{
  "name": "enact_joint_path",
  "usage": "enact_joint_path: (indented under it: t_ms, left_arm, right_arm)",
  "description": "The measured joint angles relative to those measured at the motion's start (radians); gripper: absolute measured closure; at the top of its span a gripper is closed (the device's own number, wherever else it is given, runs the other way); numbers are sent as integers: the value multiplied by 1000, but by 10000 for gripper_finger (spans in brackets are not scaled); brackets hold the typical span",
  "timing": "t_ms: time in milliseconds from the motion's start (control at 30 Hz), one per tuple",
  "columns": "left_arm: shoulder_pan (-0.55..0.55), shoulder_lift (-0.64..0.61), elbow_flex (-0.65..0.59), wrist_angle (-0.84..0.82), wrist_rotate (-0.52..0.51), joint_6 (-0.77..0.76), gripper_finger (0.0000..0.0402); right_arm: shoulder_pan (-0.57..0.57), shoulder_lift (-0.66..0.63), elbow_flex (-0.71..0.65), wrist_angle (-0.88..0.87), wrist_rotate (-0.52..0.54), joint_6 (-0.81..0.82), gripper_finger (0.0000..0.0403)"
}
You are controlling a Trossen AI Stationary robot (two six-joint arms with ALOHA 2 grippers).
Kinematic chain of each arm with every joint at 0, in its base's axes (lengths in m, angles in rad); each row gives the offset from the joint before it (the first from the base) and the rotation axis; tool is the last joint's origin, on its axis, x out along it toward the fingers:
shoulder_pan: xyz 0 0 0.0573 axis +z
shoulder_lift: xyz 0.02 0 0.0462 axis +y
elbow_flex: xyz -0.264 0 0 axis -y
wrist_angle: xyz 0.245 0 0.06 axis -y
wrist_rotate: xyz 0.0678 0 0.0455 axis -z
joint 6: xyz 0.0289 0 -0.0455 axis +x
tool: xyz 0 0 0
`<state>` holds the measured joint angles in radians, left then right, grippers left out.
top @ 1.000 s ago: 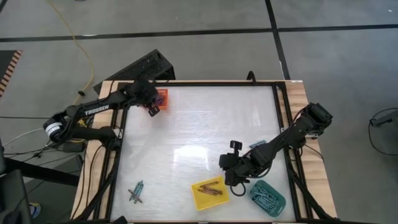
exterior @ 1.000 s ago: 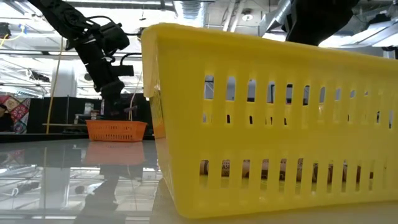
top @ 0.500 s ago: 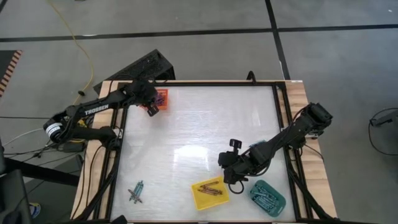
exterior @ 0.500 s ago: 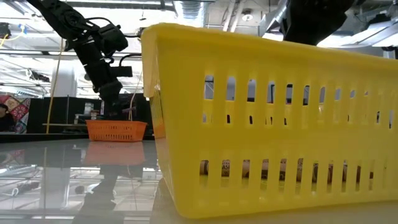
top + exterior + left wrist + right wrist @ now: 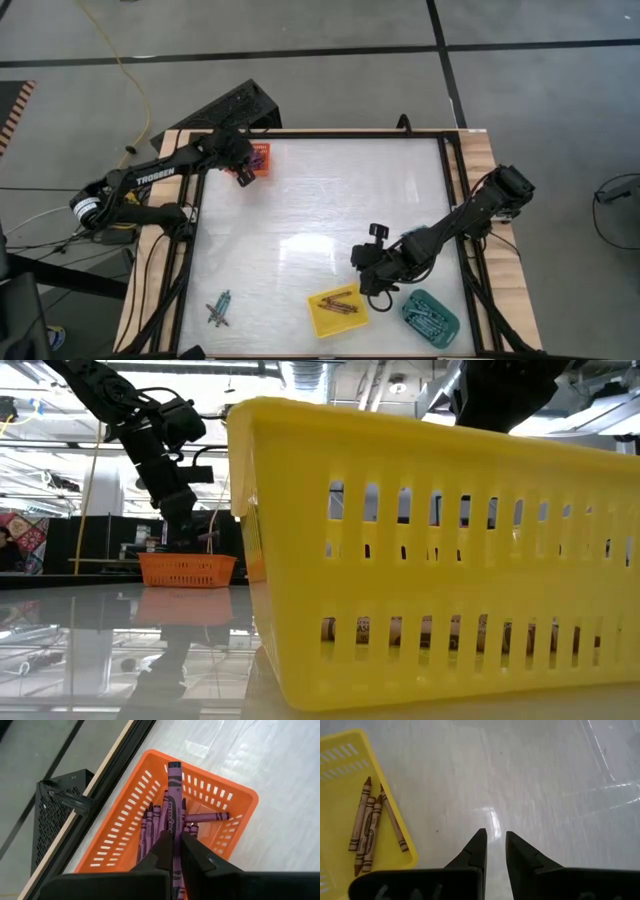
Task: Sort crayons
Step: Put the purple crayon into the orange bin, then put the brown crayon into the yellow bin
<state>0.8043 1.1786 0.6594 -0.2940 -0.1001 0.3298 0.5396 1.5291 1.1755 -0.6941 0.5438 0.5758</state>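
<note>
**Purple crayon held over orange tray**

At far left, left gripper (image 5: 172,851) clamped on a purple crayon (image 5: 174,790), poised above the orange tray (image 5: 261,158) holding more purple crayons (image 5: 205,816). Near the front left, a few loose crayons (image 5: 218,308) lying on the table (image 5: 320,200). Further right, brown crayons (image 5: 367,822) inside the yellow tray (image 5: 338,310). Just beside it, right gripper (image 5: 494,845) slightly parted, grasping nothing, over bare table. Rightmost, teal tray (image 5: 431,316) with teal-blue crayons (image 5: 428,318).
</note>
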Motion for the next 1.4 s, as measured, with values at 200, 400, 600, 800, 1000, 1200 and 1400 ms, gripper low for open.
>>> enact_joint_path:
  t_ms: [200, 400, 600, 800, 1000, 1200, 1400]
  left_arm:
    - [0, 0, 0, -6, 11, 0, 401]
    - [5, 0, 0, -7, -7, 36, 401]
    - [24, 41, 0, -6, -4, 55, 366]
    - [24, 101, 0, 5, -5, 31, 299]
    - [24, 84, 0, 41, -12, 8, 272]
    - [24, 25, 0, 49, 17, -24, 270]
    - [12, -51, 0, 24, 72, -71, 270]
  right_arm:
    - [0, 0, 0, 0, 0, 0, 339]
    - [0, 0, 0, 0, 0, 0, 339]
    - [0, 0, 0, 0, 0, 0, 339]
    - [0, 0, 0, 0, 0, 0, 339]
    - [0, 0, 0, 0, -1, 0, 339]
    - [0, 0, 0, 1, -1, 0, 339]
    - [0, 0, 0, 3, -1, 0, 339]
